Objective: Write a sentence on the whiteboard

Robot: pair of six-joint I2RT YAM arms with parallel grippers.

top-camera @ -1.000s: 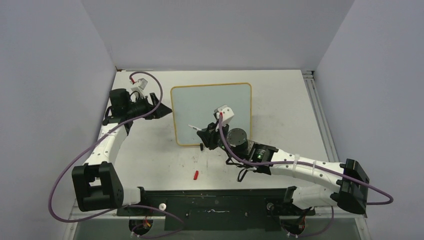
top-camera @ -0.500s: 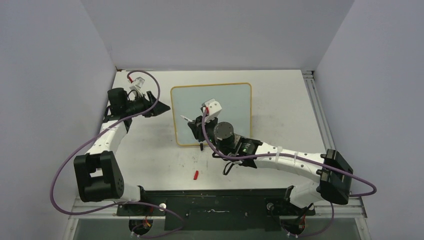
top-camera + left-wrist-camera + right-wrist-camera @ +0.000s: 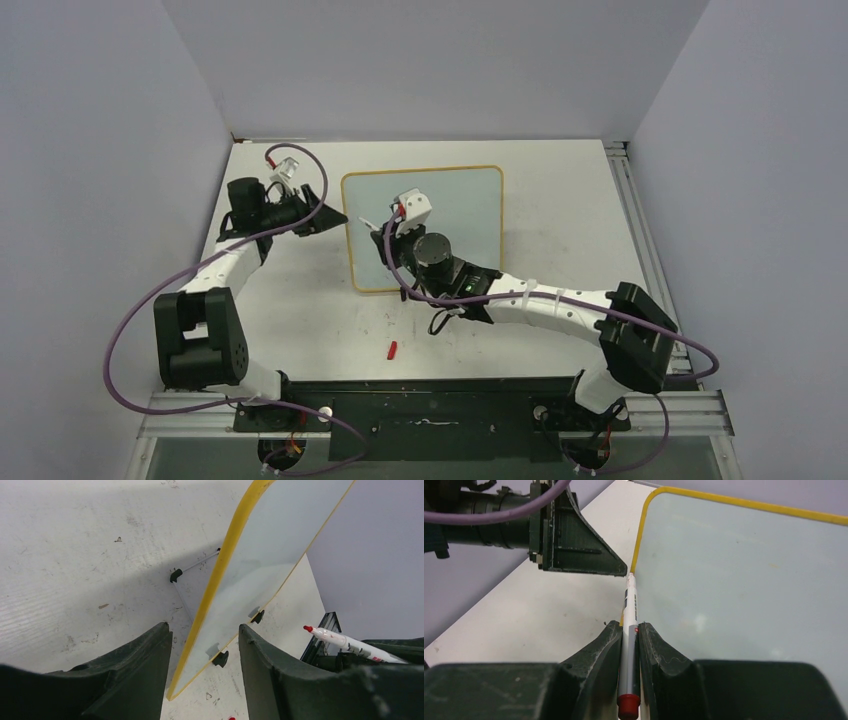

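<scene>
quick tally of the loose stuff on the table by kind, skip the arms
whiteboard: 1
marker: 1
small red piece, probably the marker's cap: 1
total: 3

The desk under me is white and scuffed, speckled with dark marks. The whiteboard rests on it just ahead of my left hand, its yellow edge lined up with that hand's gap. It seems propped at a slant on small black feet, though I can't be sure. A small red cap lies on the bare desk behind my right hand, back toward my bases.
</scene>
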